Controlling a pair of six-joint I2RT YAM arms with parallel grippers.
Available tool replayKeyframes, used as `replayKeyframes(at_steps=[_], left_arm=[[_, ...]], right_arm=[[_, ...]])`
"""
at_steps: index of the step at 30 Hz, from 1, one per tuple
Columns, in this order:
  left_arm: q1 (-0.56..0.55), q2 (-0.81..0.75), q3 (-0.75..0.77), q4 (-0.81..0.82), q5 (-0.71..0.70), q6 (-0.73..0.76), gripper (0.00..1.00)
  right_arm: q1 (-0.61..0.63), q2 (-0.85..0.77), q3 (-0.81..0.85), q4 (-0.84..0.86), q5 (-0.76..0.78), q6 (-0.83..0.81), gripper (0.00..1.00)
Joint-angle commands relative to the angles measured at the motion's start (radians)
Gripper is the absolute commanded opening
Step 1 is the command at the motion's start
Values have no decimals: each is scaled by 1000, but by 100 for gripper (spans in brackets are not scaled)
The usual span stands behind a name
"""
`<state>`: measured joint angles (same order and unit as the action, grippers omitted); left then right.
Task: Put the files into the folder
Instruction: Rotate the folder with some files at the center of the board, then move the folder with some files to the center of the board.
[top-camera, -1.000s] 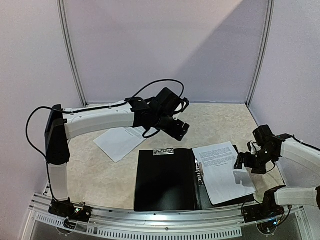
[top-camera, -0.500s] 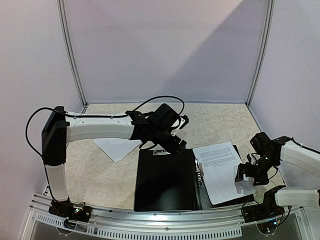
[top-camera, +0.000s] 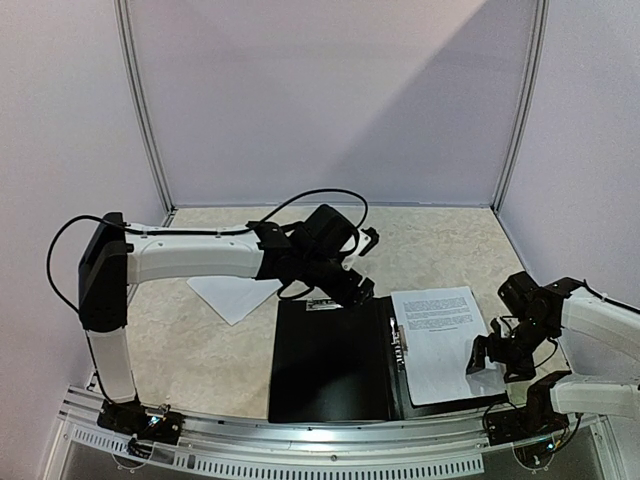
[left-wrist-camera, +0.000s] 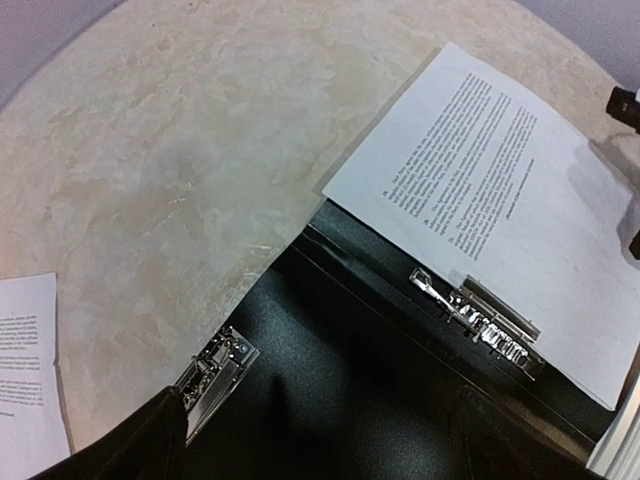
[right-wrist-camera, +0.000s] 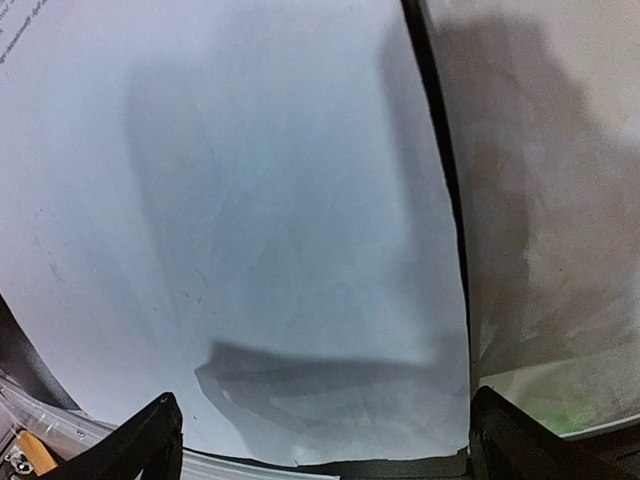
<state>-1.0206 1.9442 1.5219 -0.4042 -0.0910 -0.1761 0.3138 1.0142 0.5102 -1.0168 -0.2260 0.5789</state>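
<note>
— Beige and marbled, that is the tabletop (top-camera: 440, 240). Pale lilac wall panels (top-camera: 330, 90) close it in on three sides.

— And the folder (top-camera: 330, 360)?

— It lies open, flat and black, at the near edge between the two arms. The files (top-camera: 440, 340) lie printed side up on its right half, their left edge along the spine.

— Where are the grippers?

— The right gripper (top-camera: 487, 356) is at the sheets' near right corner. Its wrist view shows both fingers (right-wrist-camera: 150, 440) spread wide over the white paper, gripping nothing. I cannot tell whether they touch it. The left gripper (top-camera: 360, 290) hovers over the folder's far edge, just beside the metal clip (left-wrist-camera: 215, 365), its jaws parted and empty too.

— Anything else?

— One loose sheet (top-camera: 235, 295) lies on the table left of the folder, partly under the left arm.
</note>
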Motion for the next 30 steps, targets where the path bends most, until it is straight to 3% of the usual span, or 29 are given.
replayKeyframes(at_steps=[1, 10, 14, 18, 21, 24, 30], left_arm=[[9, -19, -2, 8, -1, 11, 91], [65, 142, 250, -52, 0, 11, 90], [81, 296, 455, -69, 61, 46, 92], [94, 488, 675, -74, 154, 82, 93], [113, 584, 785, -83, 238, 85, 94], [137, 622, 791, -48, 332, 55, 94], [140, 685, 797, -3, 448, 60, 91]], right_arm=[[8, -14, 18, -51, 15, -2, 99], [8, -7, 239, -115, 184, -42, 99], [9, -20, 268, 14, 81, -74, 99], [26, 10, 226, 180, -73, -53, 86], [87, 56, 206, 270, -76, -11, 79], [139, 106, 185, 361, -93, 30, 70], [217, 186, 145, 465, -55, 66, 63]])
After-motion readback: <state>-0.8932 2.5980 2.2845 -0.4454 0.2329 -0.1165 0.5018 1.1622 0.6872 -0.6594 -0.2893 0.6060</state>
